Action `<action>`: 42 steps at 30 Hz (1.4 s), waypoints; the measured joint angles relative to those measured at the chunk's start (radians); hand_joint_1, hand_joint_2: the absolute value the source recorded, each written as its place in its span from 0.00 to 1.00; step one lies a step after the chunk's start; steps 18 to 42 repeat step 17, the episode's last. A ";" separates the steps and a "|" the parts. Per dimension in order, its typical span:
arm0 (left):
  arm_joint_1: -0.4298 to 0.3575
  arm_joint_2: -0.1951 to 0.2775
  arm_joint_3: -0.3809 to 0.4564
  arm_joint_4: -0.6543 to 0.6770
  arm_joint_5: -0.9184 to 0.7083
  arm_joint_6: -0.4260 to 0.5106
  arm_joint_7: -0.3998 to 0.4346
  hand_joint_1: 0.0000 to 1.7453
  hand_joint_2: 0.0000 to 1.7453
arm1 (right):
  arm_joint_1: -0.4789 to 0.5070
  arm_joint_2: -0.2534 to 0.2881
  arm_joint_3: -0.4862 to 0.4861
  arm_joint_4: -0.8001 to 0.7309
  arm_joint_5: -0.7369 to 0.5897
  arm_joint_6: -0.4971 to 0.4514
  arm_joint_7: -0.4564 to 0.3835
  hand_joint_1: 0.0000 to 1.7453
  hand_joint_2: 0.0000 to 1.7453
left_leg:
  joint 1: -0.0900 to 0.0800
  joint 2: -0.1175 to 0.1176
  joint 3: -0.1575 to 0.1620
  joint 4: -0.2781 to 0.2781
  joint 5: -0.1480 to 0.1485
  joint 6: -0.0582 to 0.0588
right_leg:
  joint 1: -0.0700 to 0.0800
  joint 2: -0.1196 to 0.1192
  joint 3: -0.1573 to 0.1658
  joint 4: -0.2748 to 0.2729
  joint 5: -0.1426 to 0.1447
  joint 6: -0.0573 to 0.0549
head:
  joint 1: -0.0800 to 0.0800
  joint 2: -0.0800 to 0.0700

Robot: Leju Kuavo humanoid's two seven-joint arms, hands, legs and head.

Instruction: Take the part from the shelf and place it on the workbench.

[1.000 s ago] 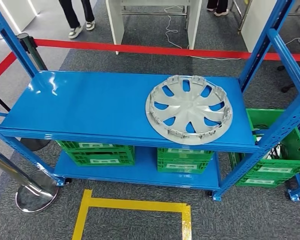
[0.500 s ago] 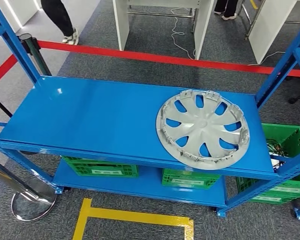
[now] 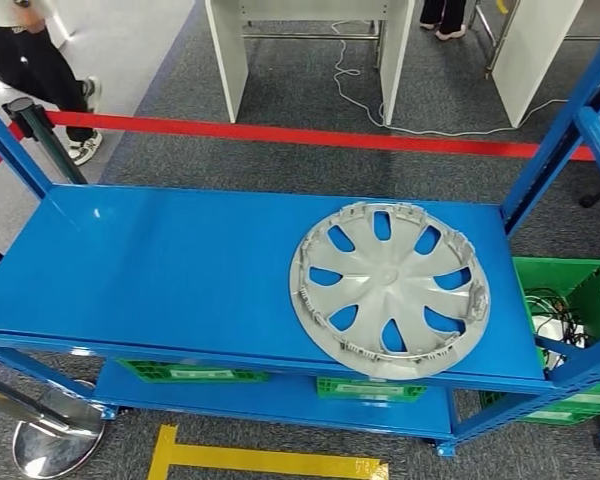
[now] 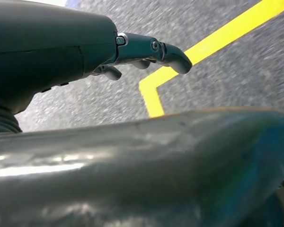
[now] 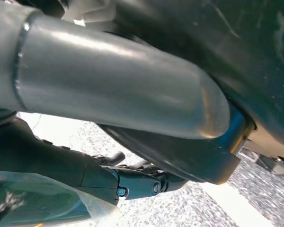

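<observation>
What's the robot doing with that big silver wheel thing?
Nothing is holding it yet. The silver wheel cover lies flat on the top of the blue shelf, toward its right end. The left robot hand hangs over the grey floor near a yellow line, holding nothing. The right robot hand also holds nothing. Green crates sit on the lower shelf, and a person walks behind the red tape.

Part (image 3: pixel 390 289) on shelf (image 3: pixel 169 270), right end

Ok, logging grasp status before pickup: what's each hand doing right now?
Left hand: open, holding nothing.
Right hand: open, holding nothing.
</observation>
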 joint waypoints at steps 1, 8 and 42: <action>0.000 0.000 0.000 0.000 0.000 0.000 0.000 0.00 0.00 | 0.001 0.000 0.000 0.000 0.000 0.000 0.000 0.00 0.00 | -0.003 0.000 0.005 -0.048 0.036 0.006 | 0.001 0.001 0.011 0.000 -0.011 0.004 | -0.001 0.000; -0.003 -0.001 0.000 0.000 -0.003 -0.013 0.018 0.00 0.25 | -0.004 -0.001 0.000 0.001 0.002 0.004 0.001 0.00 0.00 | -0.001 -0.001 0.037 -0.118 0.077 0.031 | 0.005 0.001 0.001 0.056 -0.080 0.040 | 0.000 0.000; -0.005 -0.005 0.000 0.001 -0.009 -0.029 0.050 0.00 1.00 | -0.012 -0.001 -0.007 0.001 -0.021 0.007 0.013 0.00 0.00 | -0.009 0.038 0.091 -0.122 0.031 0.035 | 0.017 -0.060 -0.097 0.059 0.053 0.028 | 0.001 0.000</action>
